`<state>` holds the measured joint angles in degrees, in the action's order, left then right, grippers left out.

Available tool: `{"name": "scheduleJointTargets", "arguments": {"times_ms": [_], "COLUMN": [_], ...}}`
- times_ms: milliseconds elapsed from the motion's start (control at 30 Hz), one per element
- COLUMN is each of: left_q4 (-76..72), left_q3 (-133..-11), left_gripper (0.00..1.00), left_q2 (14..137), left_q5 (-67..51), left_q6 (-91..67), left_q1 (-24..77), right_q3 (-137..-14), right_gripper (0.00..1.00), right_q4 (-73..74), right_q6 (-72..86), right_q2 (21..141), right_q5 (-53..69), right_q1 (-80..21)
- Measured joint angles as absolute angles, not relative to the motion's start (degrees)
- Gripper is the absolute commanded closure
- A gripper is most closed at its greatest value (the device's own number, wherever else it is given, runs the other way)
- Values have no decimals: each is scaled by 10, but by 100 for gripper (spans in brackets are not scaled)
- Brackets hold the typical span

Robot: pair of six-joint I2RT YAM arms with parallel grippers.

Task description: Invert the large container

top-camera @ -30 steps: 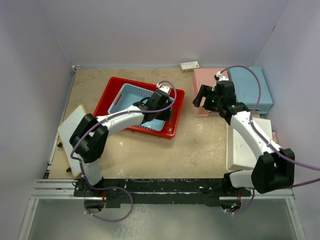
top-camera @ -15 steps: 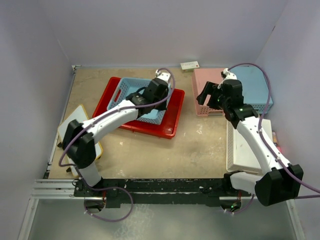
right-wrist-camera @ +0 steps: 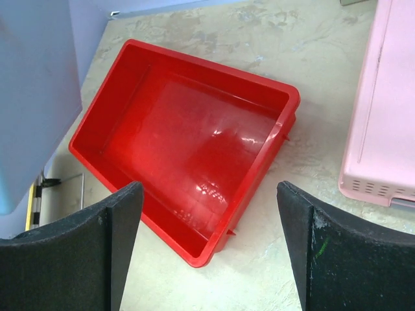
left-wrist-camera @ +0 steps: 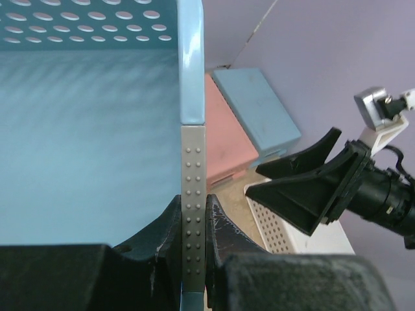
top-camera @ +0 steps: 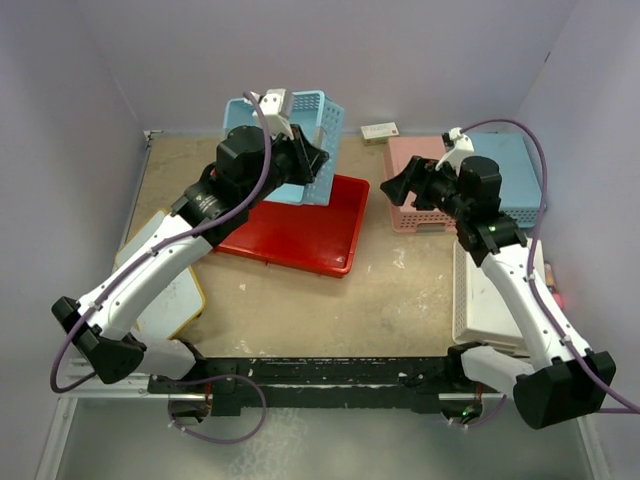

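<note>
The large container, a red tray (top-camera: 300, 240), sits upright and empty on the table left of centre; its whole inside (right-wrist-camera: 188, 129) shows in the right wrist view. My left gripper (top-camera: 312, 160) is shut on the rim of a light-blue perforated basket (top-camera: 305, 112), holding it tilted in the air above the tray's far edge. In the left wrist view the fingers (left-wrist-camera: 193, 204) pinch the rim's grey studded strip, with the basket's floor (left-wrist-camera: 84, 129) to the left. My right gripper (top-camera: 398, 188) hangs open to the tray's right, holding nothing; its opening (right-wrist-camera: 207, 188) frames the tray's near right corner.
A pink basket (top-camera: 412, 158) lies upside down at the back right, with a light-blue one (top-camera: 508, 172) beside it. A white perforated basket (top-camera: 488, 295) sits under my right arm. A pale board (top-camera: 172, 292) lies at the left edge, and a small box (top-camera: 380, 130) by the back wall.
My left gripper shut on the light-blue basket's rim and lifted it out of the red tray, up and toward the back wall. The right gripper rose, still open.
</note>
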<state>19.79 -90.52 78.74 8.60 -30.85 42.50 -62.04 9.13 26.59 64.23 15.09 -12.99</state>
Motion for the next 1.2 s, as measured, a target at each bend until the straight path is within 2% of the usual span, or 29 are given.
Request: {"name": "scheduleJointTargets", "arguments": {"times_ms": [300, 467, 533, 700, 933, 1100, 1200], "left_q4": [215, 258, 278, 322, 359, 367, 373], "left_q3": [-785, -764, -764, -758, -754, -754, -754], "left_gripper": [100, 100, 100, 100, 100, 100, 100], "left_q2": [738, 707, 699, 701, 714, 715, 715], "left_q5": [-78, -158, -165, -168, -174, -174, -174], "left_q6": [-190, -108, -74, -12, 24, 29, 29], "left_q1": [416, 416, 416, 416, 418, 424, 426], "right_q3": [-638, -660, -680, -829, -989, -1068, -1072], "right_gripper": [14, 12, 15, 14, 15, 26, 41], "right_q4": [100, 84, 83, 142, 253, 330, 363], "right_q6": [247, 237, 238, 248, 229, 216, 210], "right_q2": [623, 613, 619, 703, 828, 929, 969], "right_q5": [144, 150, 150, 132, 35, -12, -31], "right_q1": [-130, -130, -130, -155, -317, -354, -364]}}
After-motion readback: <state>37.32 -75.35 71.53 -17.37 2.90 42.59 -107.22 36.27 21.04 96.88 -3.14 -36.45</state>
